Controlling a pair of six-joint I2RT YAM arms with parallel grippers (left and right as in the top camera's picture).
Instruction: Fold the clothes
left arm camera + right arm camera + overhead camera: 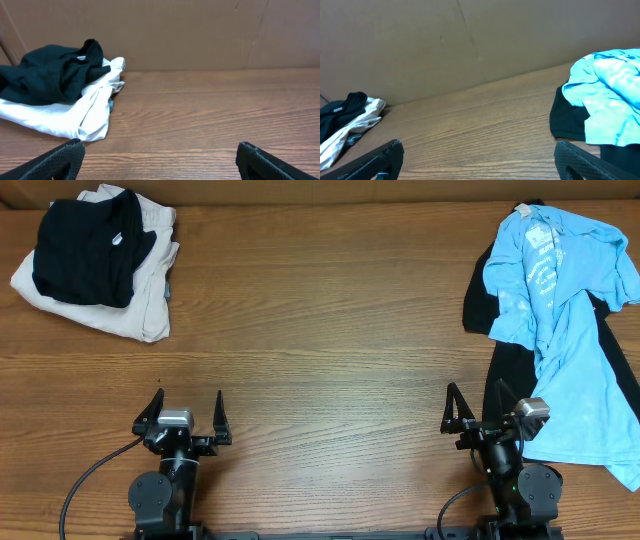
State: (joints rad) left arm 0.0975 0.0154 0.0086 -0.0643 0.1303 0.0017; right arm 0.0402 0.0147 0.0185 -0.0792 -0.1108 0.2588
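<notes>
A sky-blue T-shirt [562, 330] with white lettering lies spread and crumpled at the right side, on top of a black garment [510, 370]. The right wrist view shows the same blue T-shirt [615, 95] and black garment [570, 122] at its right. At the far left, a black garment [85, 250] rests on a beige one [140, 305]; in the left wrist view they are the black garment [47, 72] and the pale garment [80, 112]. My left gripper [182, 415] and right gripper [474, 411] stand open near the front edge, holding nothing.
A brown cardboard wall [200, 30] runs along the back of the wooden table [320, 340]. Bare wood lies between the two clothes piles. Cables [85, 480] trail from the grippers at the front.
</notes>
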